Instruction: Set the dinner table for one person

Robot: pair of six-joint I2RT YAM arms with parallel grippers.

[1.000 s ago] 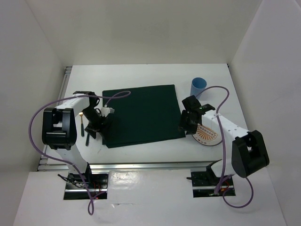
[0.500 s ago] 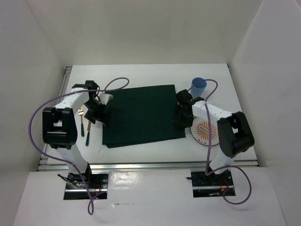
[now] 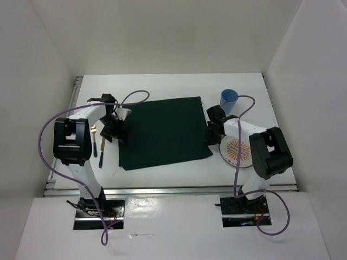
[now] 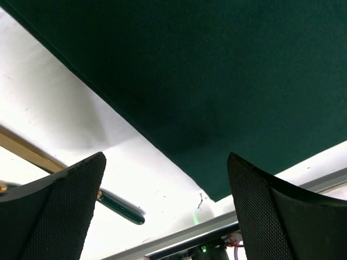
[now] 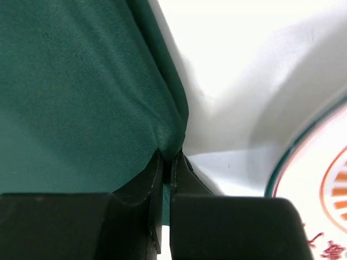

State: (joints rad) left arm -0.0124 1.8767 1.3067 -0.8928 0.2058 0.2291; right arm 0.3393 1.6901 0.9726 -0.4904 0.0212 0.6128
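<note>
A dark green cloth lies spread on the white dinner table. My right gripper sits at the cloth's right edge and is shut on it; in the right wrist view the gripper pinches a raised fold of the cloth. Over the cloth's left edge hangs my left gripper, open and holding nothing. In the left wrist view its gripper spans the cloth edge and bare table.
A white plate with an orange pattern lies right of the cloth, close to the right gripper, its rim in the right wrist view. A blue cup stands behind it. Cutlery lies left of the cloth; one green handle shows near the aluminium rail.
My right gripper came down at the cloth's right edge and shut on it. The left gripper shifted farther along the cloth's left edge, staying open.
</note>
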